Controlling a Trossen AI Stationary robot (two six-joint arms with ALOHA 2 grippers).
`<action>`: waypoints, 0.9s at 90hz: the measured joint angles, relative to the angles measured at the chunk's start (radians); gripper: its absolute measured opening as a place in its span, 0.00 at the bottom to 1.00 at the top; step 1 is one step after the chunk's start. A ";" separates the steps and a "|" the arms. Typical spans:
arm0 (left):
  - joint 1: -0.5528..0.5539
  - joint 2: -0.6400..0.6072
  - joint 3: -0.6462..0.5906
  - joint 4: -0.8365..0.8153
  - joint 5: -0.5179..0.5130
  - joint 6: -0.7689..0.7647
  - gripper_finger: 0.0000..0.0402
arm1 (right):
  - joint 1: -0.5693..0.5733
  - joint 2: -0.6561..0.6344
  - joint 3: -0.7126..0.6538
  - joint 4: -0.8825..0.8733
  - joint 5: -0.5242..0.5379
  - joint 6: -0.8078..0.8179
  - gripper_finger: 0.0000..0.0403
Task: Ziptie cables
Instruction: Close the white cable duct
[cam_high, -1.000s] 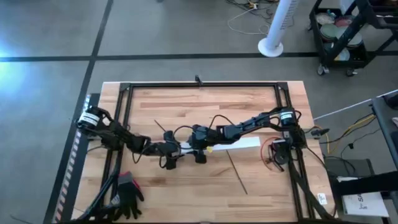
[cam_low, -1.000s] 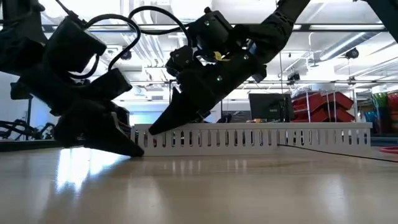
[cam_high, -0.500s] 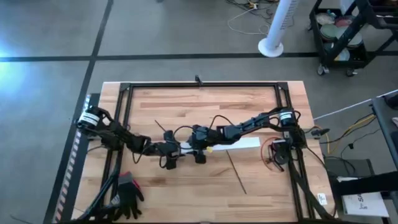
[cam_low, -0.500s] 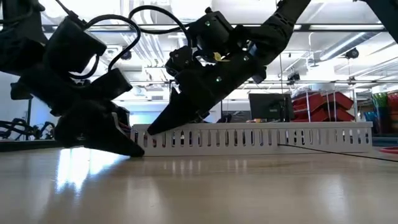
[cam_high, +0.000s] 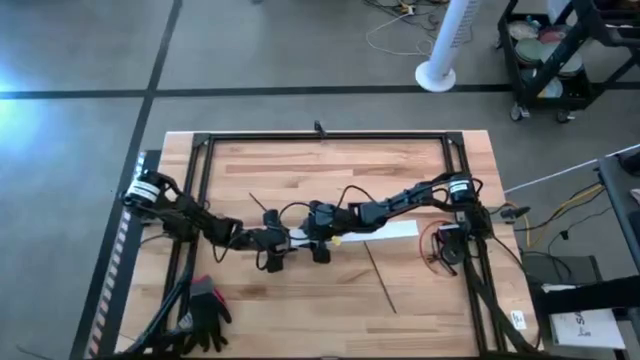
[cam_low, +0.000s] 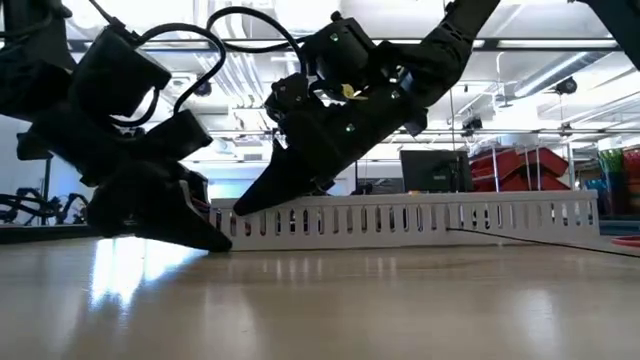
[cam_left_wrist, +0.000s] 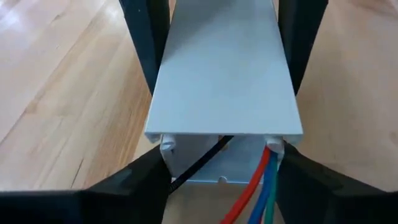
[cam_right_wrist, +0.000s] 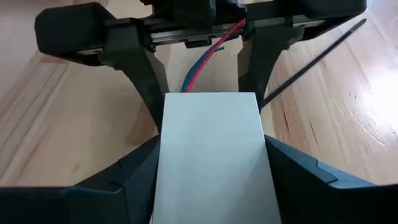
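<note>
- Both sets of jaws were squeezed onto the long white plastic cable channel (cam_high: 385, 230). The left gripper (cam_left_wrist: 221, 62) held its end, and the right gripper (cam_right_wrist: 211, 143) held it just beside.
- The cables (cam_left_wrist: 252, 186), thin red and blue-green wires, poked out of that end, right between the left fingers.
- A thin black zip tie (cam_right_wrist: 311, 59) lay on the wooden table (cam_high: 300, 170) near the left gripper.
- To do this step well, I think one gripper should hold the channel steady. The other should let go slowly, so the wires do not slip back inside.
</note>
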 joint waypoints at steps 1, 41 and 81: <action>0.000 0.000 0.000 0.000 0.000 0.000 0.54 | 0.000 0.004 0.001 0.002 0.000 0.000 0.57; 0.000 0.000 0.002 -0.007 0.022 -0.019 0.54 | 0.003 0.008 0.016 -0.051 0.001 0.017 0.56; 0.000 0.001 0.002 -0.002 0.027 -0.035 0.52 | 0.002 -0.007 0.020 -0.136 0.003 0.023 0.56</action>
